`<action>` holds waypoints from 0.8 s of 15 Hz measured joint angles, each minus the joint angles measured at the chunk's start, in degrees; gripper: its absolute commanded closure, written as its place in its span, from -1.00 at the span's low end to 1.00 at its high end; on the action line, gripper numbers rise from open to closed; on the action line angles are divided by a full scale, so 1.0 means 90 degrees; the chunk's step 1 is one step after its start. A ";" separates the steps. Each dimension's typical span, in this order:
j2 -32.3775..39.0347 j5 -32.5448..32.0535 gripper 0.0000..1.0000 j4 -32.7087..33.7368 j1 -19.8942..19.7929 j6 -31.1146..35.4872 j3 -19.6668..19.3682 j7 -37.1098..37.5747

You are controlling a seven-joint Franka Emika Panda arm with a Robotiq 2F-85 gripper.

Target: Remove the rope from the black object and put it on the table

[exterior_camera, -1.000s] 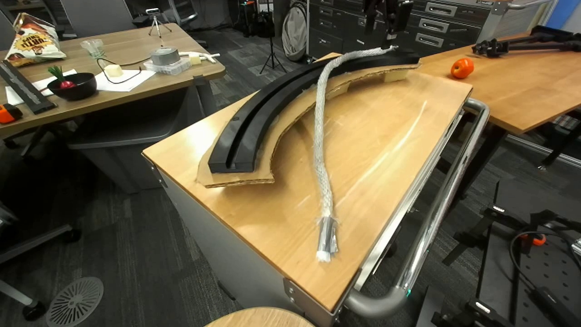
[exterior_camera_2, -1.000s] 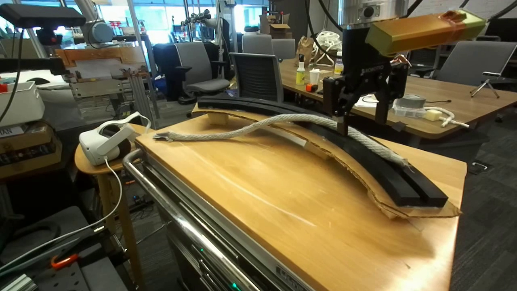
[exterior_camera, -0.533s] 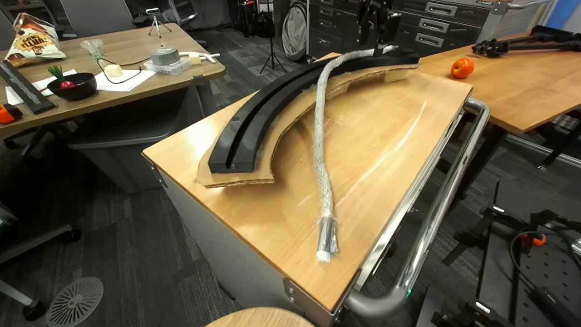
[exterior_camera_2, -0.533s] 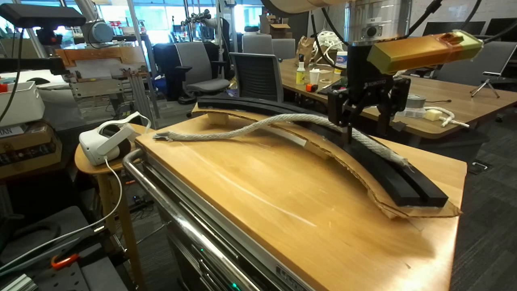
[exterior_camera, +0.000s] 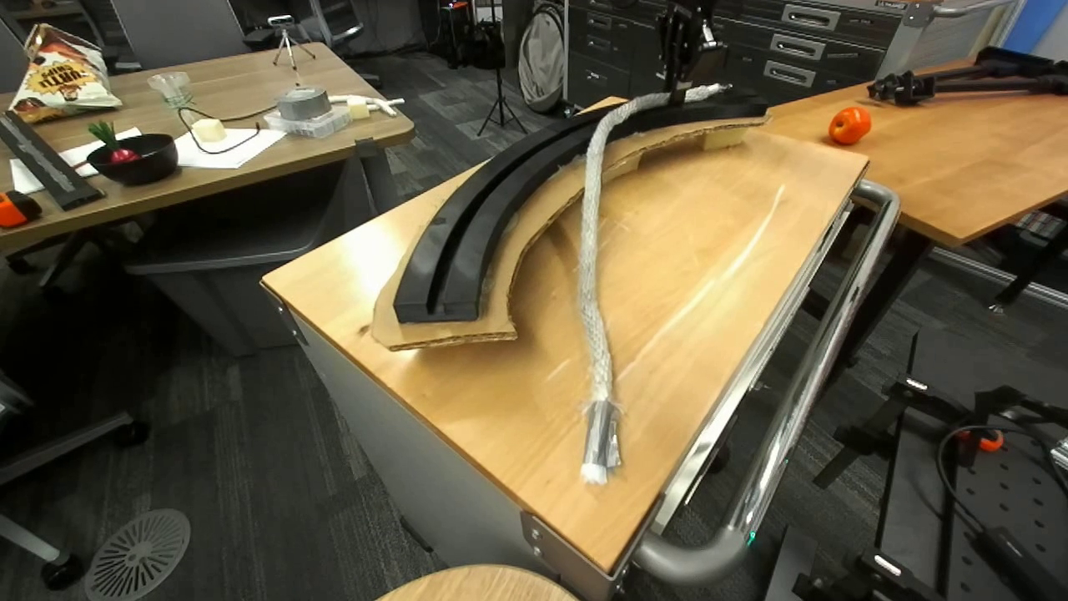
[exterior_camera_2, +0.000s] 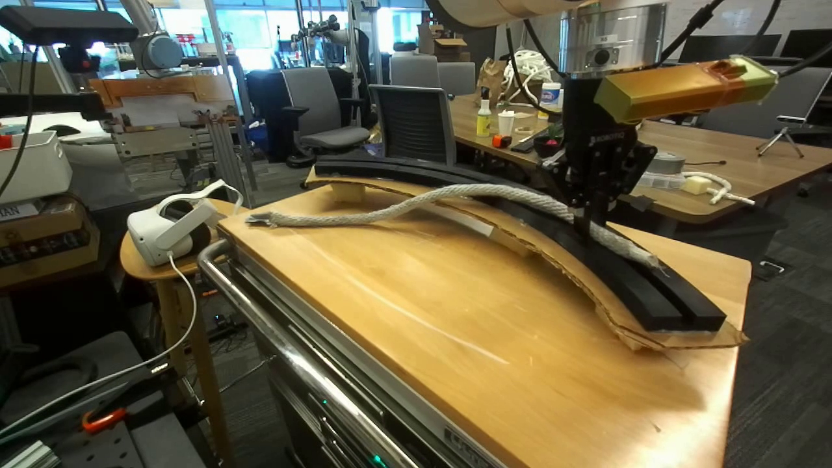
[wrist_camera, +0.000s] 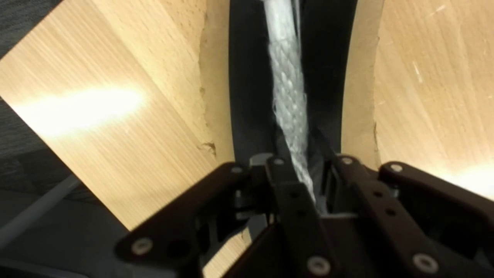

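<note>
The tool point(exterior_camera_2: 590, 227) clamps the rope point(exterior_camera_2: 458, 190); cardboard point(exterior_camera: 516, 244) lies under the black track point(exterior_camera: 501, 196), a headset point(exterior_camera_2: 155, 235) beside the table point(exterior_camera_2: 422, 286).

I count 1 gripper point(exterior_camera_2: 589, 230) with 2 fingers point(wrist_camera: 283, 170), 1 rope point(exterior_camera: 588, 246) partly on 1 black arc track point(exterior_camera: 501, 209), 1 table point(exterior_camera: 684, 217) beneath with 1 metal rail point(exterior_camera: 815, 376), plus 1 white headset point(exterior_camera_2: 155, 237), 1 black bowl point(exterior_camera: 138, 165), 1 chip bag point(exterior_camera: 62, 79) and 1 white cup point(exterior_camera_2: 506, 123).

Pale rope point(exterior_camera: 589, 242) curves; black arc point(exterior_camera: 516, 185) and table point(exterior_camera: 667, 242) beneath.
</note>
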 measured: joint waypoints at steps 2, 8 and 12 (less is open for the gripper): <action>0.0005 0.0000 0.94 0.0004 -0.0002 0.0000 0.0000 0.0009; -0.0027 -0.0034 0.94 -0.0015 0.0002 -0.0005 0.0000 0.0009; -0.0461 -0.0566 0.94 -0.0385 0.0050 -0.0003 -0.0014 0.0102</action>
